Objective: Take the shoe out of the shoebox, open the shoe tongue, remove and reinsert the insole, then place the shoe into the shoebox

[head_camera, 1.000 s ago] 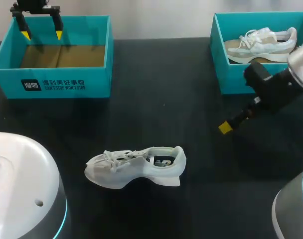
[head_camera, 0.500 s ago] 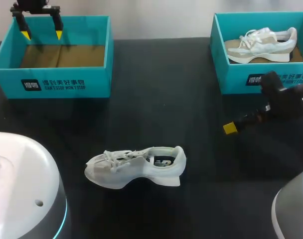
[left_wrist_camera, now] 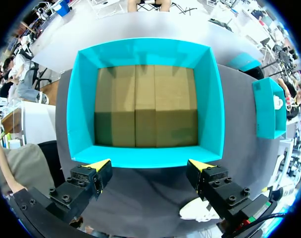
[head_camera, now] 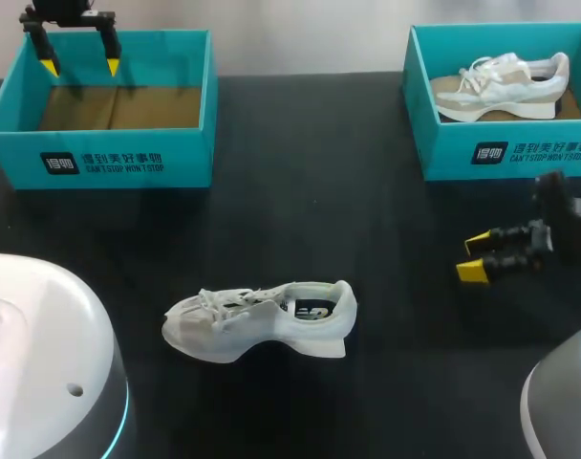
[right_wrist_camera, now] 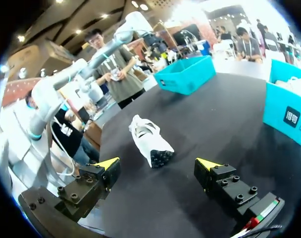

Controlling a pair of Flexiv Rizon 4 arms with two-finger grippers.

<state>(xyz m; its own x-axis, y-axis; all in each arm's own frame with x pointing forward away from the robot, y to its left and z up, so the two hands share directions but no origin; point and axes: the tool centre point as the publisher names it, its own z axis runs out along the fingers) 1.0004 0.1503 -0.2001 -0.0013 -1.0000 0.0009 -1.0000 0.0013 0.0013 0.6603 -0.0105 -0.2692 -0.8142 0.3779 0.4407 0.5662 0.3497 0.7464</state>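
1. The right gripper (head_camera: 474, 257) hangs well above the worktop (head_camera: 310, 191) just in front of the right shoebox (head_camera: 520, 153). Its yellow-tipped fingers stand apart with nothing between them and point toward the middle of the worktop.
2. The shoe (head_camera: 262, 323) lies ahead of this gripper, out of any box and resting on its sole on the bare worktop. In the right wrist view it sits in line with the gap between the fingers.
3. Its long axis runs across the worktop, with the heel end toward the right arm's side and the toe toward the left arm's. The right gripper would therefore meet the heel and collar first.
4. The left gripper (head_camera: 78, 67) hovers high above the front part of the left shoebox (head_camera: 109, 163), also spread wide and empty. It is well apart from the shoe, so the right arm looks the nearer one.
5. The shoe is pale, with soft-looking uppers, loose laces bunched over the tongue and a thick, moulded sole flaring at the heel. A dark patch of insole (head_camera: 314, 309) shows through the opening.
6. The worktop is matt black. Both boxes are stiff teal card, the left one showing only a plain brown floor.
7. A second shoe (head_camera: 501, 81), white and beige, lies inside the right shoebox.
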